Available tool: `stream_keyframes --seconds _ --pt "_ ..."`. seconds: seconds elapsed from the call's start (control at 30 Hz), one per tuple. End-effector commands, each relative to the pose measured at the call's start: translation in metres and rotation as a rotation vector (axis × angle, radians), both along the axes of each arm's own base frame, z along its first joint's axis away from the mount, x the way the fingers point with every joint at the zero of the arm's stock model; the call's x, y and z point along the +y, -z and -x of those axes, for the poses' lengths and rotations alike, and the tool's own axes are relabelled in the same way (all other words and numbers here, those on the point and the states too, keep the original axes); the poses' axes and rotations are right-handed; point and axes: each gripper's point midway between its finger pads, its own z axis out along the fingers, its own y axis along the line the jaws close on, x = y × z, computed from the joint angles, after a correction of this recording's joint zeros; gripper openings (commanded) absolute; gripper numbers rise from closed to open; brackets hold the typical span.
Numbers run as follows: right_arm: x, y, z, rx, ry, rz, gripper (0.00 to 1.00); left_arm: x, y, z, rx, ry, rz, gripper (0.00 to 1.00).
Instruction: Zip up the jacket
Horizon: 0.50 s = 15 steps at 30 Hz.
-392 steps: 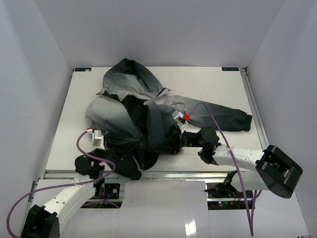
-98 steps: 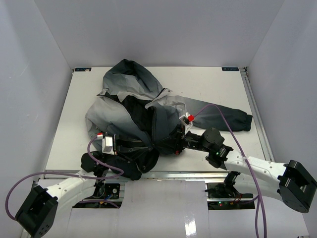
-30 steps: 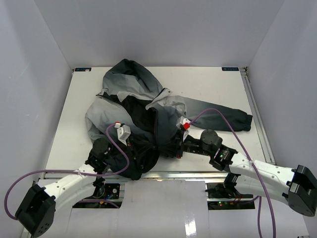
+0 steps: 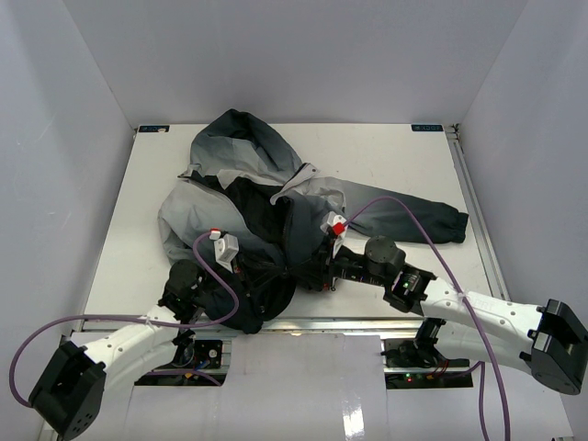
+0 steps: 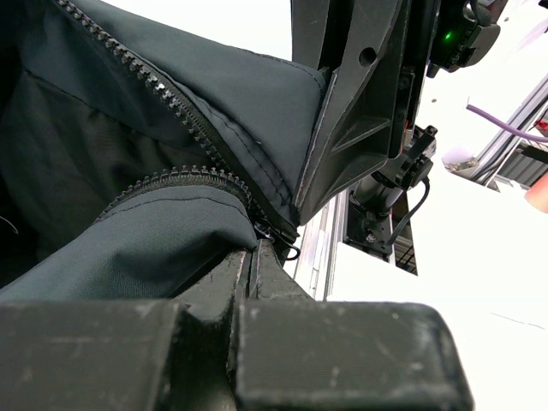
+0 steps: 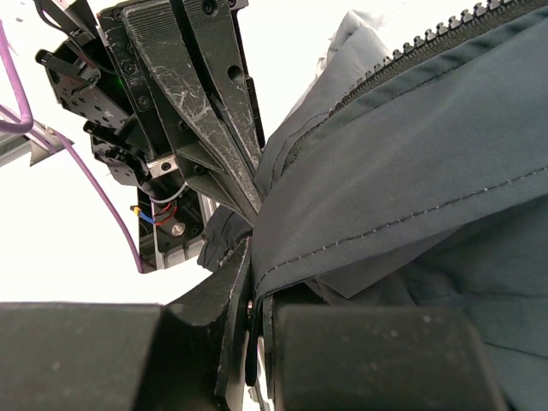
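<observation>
The jacket [image 4: 248,156] lies crumpled on the white table [image 4: 386,165], hood at the back and dark hem at the near edge. My left gripper [image 4: 274,269] and right gripper [image 4: 308,273] meet tip to tip at the hem. In the left wrist view the left gripper [image 5: 255,248] is shut at the bottom end of the zipper teeth [image 5: 171,94], where the two rows meet. The right gripper [image 5: 301,208] faces it. In the right wrist view the right gripper [image 6: 254,257] is shut on a stitched edge of the dark fabric [image 6: 411,171], close to the left gripper [image 6: 255,210].
One sleeve [image 4: 423,220] stretches to the right across the table. The metal rail [image 4: 367,323] of the table's front edge runs just below both grippers. Purple cables [image 4: 404,216] loop over each arm. White walls close in the left, right and back.
The right gripper has shifted slightly right and farther in with the fabric. The left gripper has moved lower at the hem. Both have stayed shut.
</observation>
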Motion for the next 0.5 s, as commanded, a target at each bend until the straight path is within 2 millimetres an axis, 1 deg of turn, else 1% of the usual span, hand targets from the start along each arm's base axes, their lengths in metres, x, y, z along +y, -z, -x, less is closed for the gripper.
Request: stream_keyframes --seconds 0.0,0.17,0.4,0.47 --pt "0.002 -0.053 -0.023 -0.106 0.101 -0.123 0.08 -0.003 0.010 0.022 0.031 0.111 -0.024 0.00" --pt "-0.005 -0.040 -0.020 -0.092 0.106 -0.115 0.08 -0.001 0.005 0.021 0.022 0.091 -0.012 0.00" --pt "-0.005 -0.039 -0.016 -0.087 0.086 -0.119 0.08 -0.001 0.001 0.018 0.026 0.077 -0.001 0.00" --pt "-0.005 -0.037 -0.015 -0.086 0.080 -0.120 0.08 -0.001 -0.001 0.015 0.036 0.062 0.001 0.03"
